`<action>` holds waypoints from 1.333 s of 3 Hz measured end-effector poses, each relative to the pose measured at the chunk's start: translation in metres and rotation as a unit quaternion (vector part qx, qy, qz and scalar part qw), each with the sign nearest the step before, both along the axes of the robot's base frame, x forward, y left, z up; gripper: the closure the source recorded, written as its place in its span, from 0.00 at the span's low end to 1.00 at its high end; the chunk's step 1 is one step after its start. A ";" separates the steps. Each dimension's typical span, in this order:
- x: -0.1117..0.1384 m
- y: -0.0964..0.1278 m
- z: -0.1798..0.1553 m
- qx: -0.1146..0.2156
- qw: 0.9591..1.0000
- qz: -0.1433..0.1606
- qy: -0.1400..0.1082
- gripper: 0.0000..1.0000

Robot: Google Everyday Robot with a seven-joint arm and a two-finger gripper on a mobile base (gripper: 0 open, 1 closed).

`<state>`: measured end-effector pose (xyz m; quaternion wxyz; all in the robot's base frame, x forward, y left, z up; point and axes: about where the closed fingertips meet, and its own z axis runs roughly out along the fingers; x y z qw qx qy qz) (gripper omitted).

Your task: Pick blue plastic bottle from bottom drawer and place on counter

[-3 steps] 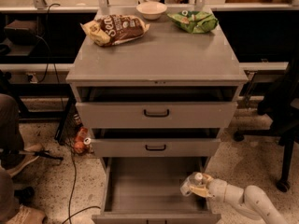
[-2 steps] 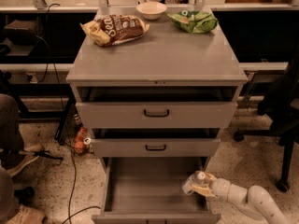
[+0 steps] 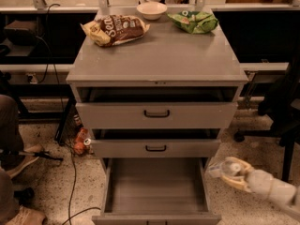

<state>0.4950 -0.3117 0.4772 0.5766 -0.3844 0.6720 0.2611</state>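
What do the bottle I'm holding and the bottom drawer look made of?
The blue plastic bottle, held by the gripper right of the bottom drawer, looks like thin clear plastic: it appears pale and translucent. The drawer seems grey painted metal, matte, with thin flat walls.

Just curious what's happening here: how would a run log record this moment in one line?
phase: carry | gripper: right of drawer, holding bottle | drawer: open | counter: bottle not yet placed
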 end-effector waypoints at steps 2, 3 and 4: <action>-0.009 -0.031 0.075 -0.026 0.999 -0.001 -0.045 1.00; -0.005 -0.042 0.108 -0.053 0.997 0.001 -0.056 1.00; -0.012 -0.053 0.167 -0.097 0.992 0.008 -0.083 1.00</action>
